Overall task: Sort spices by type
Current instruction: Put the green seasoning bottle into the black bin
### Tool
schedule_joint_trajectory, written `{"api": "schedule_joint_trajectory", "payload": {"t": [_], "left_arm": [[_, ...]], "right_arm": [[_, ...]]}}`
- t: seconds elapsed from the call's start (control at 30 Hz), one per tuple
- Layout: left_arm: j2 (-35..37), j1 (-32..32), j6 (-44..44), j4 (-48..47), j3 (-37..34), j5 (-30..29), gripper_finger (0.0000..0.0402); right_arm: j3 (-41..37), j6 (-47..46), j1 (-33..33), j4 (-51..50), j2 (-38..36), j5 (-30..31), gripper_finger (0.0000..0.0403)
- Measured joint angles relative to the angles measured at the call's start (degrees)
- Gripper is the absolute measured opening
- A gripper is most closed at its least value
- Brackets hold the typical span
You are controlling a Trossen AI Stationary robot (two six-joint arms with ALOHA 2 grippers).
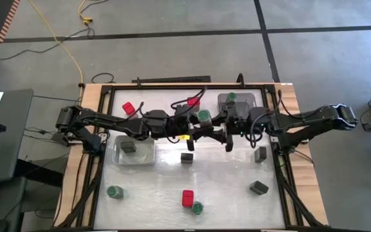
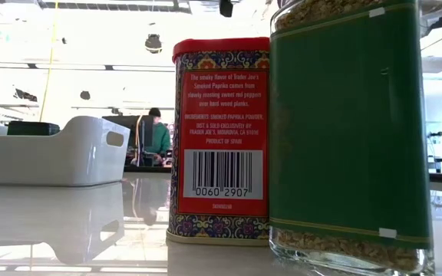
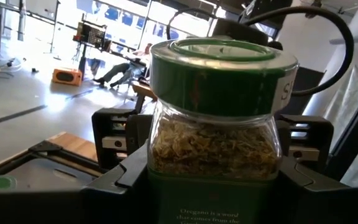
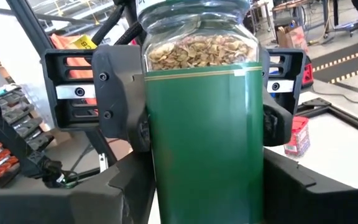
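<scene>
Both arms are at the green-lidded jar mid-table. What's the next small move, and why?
Probably close the right gripper on the green-lidded jar to take it over: the left gripper is clamped on the jar's sides, so it looks supported.

Glass, printed tin, glossy tabletop and matt black plastic

I see the jar [image 3: 213, 134] as clear, smooth glass with a glossy green plastic lid [image 3: 219, 65] and a matt green paper label [image 4: 204, 143], coarse dried flakes showing through; the red tin [image 2: 219, 138] beside another jar in the low view looks like printed metal with a satin sheen; the tabletop [image 2: 67, 230] is white and glossy, mirroring the smooth white plastic tray [image 2: 52, 149]; the table's edge [image 1: 95, 96] is bare wood; both grippers' fingers [image 4: 126, 99] look like matt black plastic.
</scene>
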State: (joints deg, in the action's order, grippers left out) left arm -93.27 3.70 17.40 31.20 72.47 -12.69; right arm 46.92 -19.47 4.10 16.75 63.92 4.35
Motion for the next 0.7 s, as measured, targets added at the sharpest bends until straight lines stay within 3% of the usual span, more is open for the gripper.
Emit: {"api": "schedule_joint_trajectory", "payload": {"t": [0.47, 0.7], "left_arm": [[-0.04, -0.07, 0.38, -2.2, 0.0, -0.31, 0.0195], [-0.02, -0.07, -2.29, -9.06, 0.0, -0.09, 0.0195]], "right_arm": [[0.0, 1.18, 0.0, -2.56, -0.8, -0.32, 0.0329], [-0.04, 3.2, -0.73, -15.61, -6.49, -0.39, 0.0333]]}}
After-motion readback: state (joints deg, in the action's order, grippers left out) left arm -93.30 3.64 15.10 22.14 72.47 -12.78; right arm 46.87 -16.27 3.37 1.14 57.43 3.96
